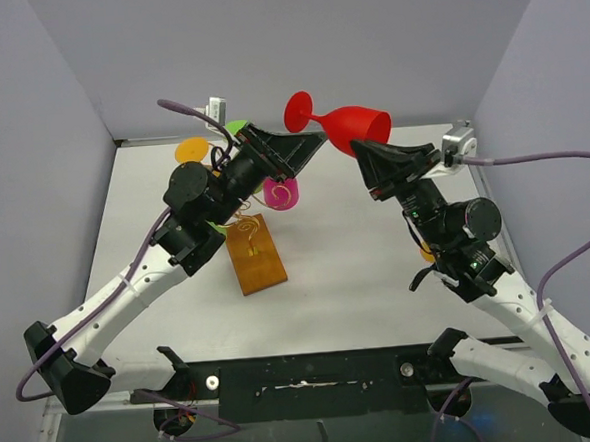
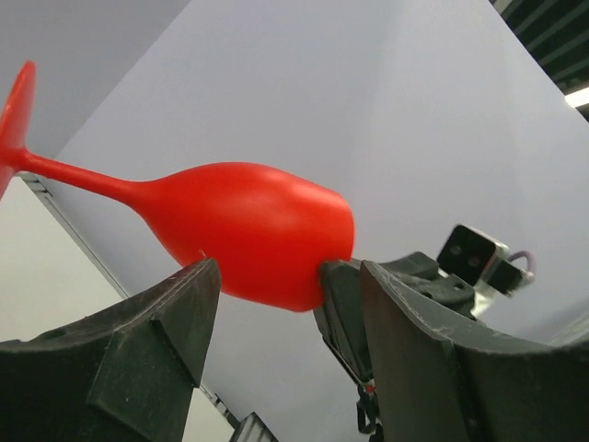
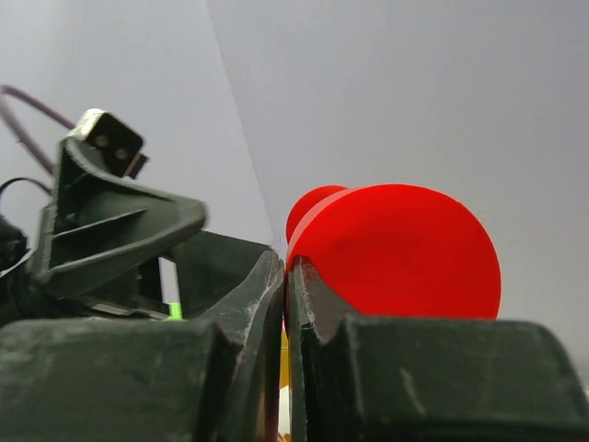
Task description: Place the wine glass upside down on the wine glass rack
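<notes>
The red wine glass (image 1: 354,125) lies on its side in the air above the table's far end, foot (image 1: 299,111) to the left. My right gripper (image 1: 359,149) is shut on the rim of its bowl (image 3: 396,249), the jaws (image 3: 287,276) pinching the thin edge. My left gripper (image 1: 318,141) stands open just under the bowl (image 2: 248,230), one finger (image 2: 175,313) to each side, and the glass is not clamped between them. The wine glass rack (image 1: 247,226), gold wire on a brown wooden base (image 1: 257,258), stands below the left arm.
An orange glass (image 1: 192,150), a green one (image 1: 234,131) and a pink one (image 1: 281,194) hang round the rack, partly hidden by my left arm. Grey walls close in the table at the back and on both sides.
</notes>
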Motion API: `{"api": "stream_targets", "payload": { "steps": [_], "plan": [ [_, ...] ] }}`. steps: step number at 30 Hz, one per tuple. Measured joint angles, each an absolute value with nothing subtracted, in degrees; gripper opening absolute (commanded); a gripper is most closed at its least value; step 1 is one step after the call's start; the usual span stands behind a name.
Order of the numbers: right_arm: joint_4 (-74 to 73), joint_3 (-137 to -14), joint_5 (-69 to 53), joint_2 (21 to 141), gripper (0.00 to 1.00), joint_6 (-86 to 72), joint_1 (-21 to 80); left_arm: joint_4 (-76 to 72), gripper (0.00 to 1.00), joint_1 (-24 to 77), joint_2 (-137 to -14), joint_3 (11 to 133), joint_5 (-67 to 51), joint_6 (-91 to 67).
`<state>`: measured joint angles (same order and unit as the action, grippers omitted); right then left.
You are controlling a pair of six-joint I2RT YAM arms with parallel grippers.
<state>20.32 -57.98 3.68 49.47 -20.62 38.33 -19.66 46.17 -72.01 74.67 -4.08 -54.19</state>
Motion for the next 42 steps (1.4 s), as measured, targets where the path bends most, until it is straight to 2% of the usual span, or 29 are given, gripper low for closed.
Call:
{"api": "stream_targets", "payload": {
  "steps": [6,13,17,20,30,37,42],
  "plan": [
    [26.6,-58.0,8.7,51.5,0.0,-10.0,49.6,-19.6,0.61,46.3,-72.5,74.6,0.4,-59.5],
    [31.8,-58.0,10.4,53.1,0.0,-4.1,54.0,-20.0,0.59,46.4,-71.1,73.5,7.9,-63.3],
    [33.4,-58.0,10.3,53.7,0.0,-3.6,54.2,-20.7,0.35,46.4,-70.7,72.6,11.7,-64.4],
    [34.4,-58.0,10.3,53.8,0.0,-4.2,54.3,-21.4,0.29,46.4,-70.7,72.5,14.0,-64.9],
    [36.8,-55.2,10.1,52.4,0.0,-8.0,54.5,-23.0,0.31,46.4,-70.6,72.5,18.0,-65.4],
    [37.7,-55.2,10.0,52.4,0.0,-9.3,54.5,-22.9,0.37,46.4,-70.6,72.5,18.2,-65.9],
    [37.9,-55.2,9.5,52.4,0.0,-9.6,54.5,-22.9,0.38,46.5,-70.6,72.5,18.1,-66.9]
  ]
}}
